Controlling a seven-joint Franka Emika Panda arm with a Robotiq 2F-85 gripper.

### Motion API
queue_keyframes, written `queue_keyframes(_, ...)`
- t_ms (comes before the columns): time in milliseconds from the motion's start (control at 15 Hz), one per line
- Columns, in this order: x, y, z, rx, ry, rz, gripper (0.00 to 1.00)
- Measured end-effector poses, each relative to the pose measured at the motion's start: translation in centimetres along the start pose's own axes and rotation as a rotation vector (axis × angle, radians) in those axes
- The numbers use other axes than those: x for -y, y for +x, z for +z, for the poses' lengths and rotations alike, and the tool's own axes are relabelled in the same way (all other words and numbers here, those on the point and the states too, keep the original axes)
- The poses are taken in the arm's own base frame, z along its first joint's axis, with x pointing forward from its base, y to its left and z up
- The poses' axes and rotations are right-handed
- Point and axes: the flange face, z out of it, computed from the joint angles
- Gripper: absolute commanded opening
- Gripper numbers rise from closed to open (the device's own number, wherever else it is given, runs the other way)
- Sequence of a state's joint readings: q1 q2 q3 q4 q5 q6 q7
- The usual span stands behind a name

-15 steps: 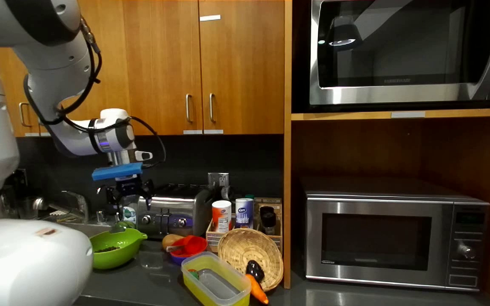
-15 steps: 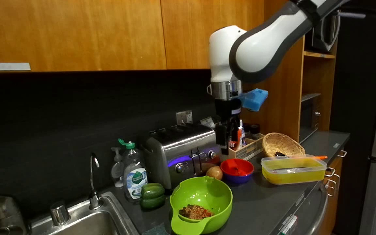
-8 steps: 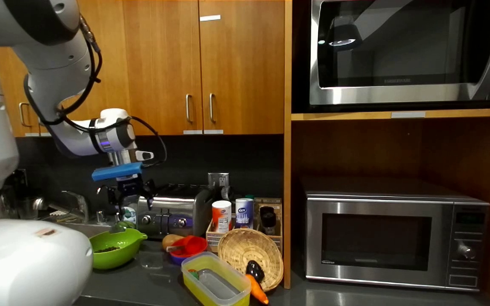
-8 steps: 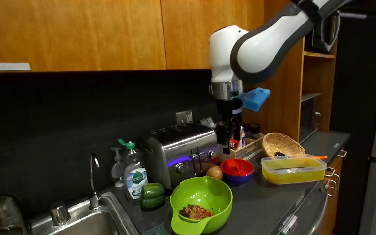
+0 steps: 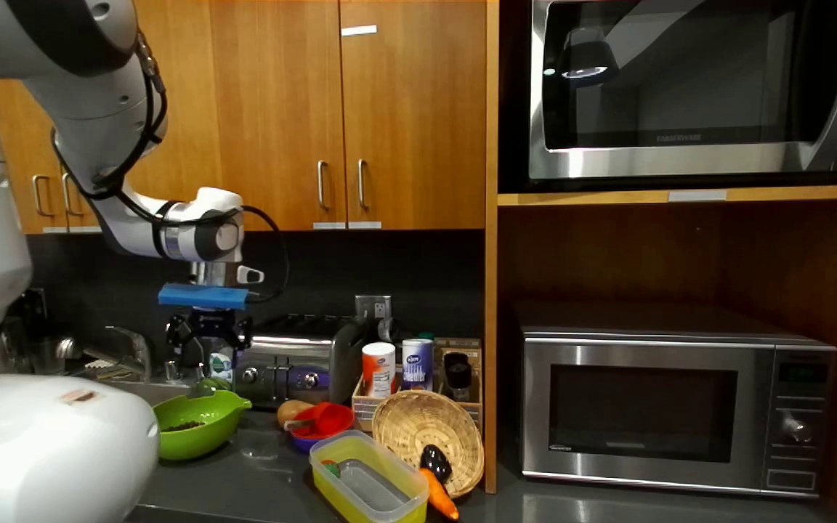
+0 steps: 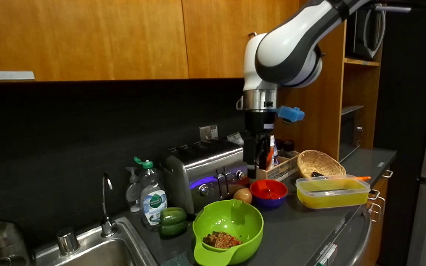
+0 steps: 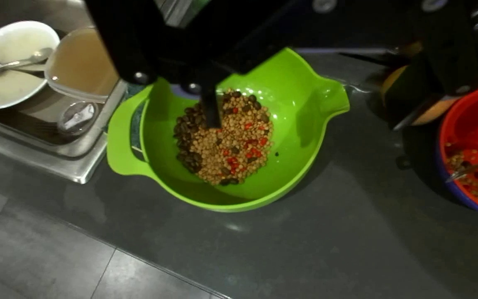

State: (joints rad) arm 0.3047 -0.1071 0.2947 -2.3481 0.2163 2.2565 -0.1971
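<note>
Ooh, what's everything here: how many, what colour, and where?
cabinets: several, brown, overhead
sink: 1, silver, in counter
mixing bowl: 1, green, beside sink
soap bottle: 1, clear, beside sink
pepper: 1, green, beside soap bottle
toaster: 1, silver, behind mixing bowl
roundish vegetable: 1, tan, before toaster
small bowl: 1 or 2 nested, red and blue, near toaster
canisters: 2, red-white, blue-white, in crate
basket: 1, tan, beside crate
eggplant: 1, blackish, against basket
carrot: 1, orange, by basket
container: 1, yellow, beside basket
microwaves: 2, silver, one above other
robot arm: 1, mostly white, over counter
tool: 1, black, open, over counter
</note>
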Motion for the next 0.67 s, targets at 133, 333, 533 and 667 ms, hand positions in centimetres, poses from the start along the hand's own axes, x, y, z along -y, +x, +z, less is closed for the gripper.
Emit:
queue_keyframes(133, -0.3, -0.3, 0.3, 0.007, -0.005, 0.013, 1.0)
queue_keyframes(333, -1.0, -0.8, 0.9, 0.026, -0.085, 0.063, 1.0)
queue_keyframes(533, -1.4, -1.2, 1.4, 0.04, -0.178, 0.116, 1.0)
queue_keyframes(667, -1.4, -1.4, 1.7, 0.045, -0.21, 0.139, 1.0)
